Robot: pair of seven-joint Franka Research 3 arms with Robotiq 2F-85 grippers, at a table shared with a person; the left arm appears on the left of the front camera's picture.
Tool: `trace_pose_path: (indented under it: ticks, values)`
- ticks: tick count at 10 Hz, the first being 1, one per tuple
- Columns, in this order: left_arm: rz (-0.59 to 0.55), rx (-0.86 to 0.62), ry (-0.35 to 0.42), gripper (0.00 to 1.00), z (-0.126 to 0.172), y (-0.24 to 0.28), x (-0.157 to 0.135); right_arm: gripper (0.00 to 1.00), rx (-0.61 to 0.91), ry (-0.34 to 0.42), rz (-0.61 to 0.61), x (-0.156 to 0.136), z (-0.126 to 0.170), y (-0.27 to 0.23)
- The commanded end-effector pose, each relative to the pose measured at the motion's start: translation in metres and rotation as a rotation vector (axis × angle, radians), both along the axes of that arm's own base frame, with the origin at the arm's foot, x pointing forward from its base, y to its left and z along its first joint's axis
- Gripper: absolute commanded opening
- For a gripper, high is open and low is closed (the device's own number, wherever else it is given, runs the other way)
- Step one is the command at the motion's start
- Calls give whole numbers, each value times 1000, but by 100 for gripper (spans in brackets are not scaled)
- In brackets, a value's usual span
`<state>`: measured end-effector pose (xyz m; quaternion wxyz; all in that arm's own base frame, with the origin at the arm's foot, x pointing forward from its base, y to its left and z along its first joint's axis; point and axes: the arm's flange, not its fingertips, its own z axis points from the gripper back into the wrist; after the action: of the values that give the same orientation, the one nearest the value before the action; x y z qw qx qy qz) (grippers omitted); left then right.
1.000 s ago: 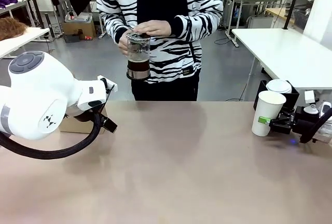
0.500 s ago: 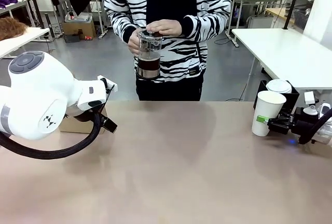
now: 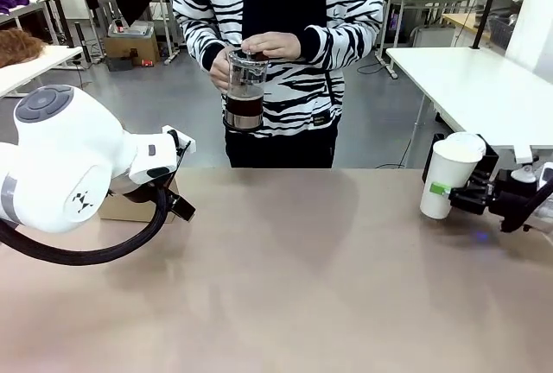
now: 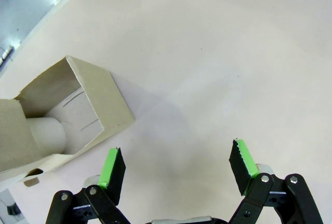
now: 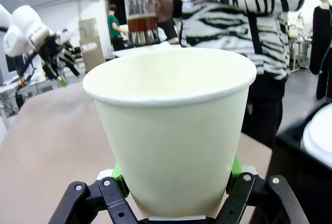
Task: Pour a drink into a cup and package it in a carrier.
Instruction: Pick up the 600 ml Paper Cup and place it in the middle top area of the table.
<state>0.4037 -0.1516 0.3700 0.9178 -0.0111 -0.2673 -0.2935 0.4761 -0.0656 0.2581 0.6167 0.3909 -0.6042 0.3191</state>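
Plainly, right jaws clamped on plain white cup (image 3: 448, 179), tilted above worktop (image 3: 285, 278), person's jug (image 3: 245, 90) of amber drink (image 5: 141, 23) beyond, left jaws wide apart, empty, cardboard carrier (image 4: 52, 86) just beside.

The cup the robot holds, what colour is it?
The cup is plain white, seen best in the right wrist view.

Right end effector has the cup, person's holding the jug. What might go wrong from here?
The cup sits tilted in the right end effector, gripped low; drink poured in may spill, or the paper wall buckle. The black box stands close behind it, so a swing could clip it.
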Motion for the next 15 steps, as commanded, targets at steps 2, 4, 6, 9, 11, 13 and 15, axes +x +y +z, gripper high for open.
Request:
trace_pose_path:
  ticks: [2, 4, 6, 9, 11, 13, 15]
  values:
    - [-1, -2, 0, 100, 0, 0, 0, 80, -19, 40, 4, 12, 66, 57]
    - [-1, -2, 0, 100, 0, 0, 0, 80, -28, 59, 43, 46, 82, 117]
    - [-1, -2, 0, 100, 0, 0, 0, 80, -50, 58, 43, 84, 78, 171]
    - [-1, -2, 0, 100, 0, 0, 0, 80, -45, 79, 48, 137, 41, 216]
    - [-1, -2, 0, 100, 0, 0, 0, 80, -28, 65, 38, 149, 17, 220]
    - [-1, -2, 0, 100, 0, 0, 0, 80, -35, 66, 65, 152, 4, 215]
    - [-1, -2, 0, 100, 0, 0, 0, 80, -43, 91, 67, 147, 6, 214]
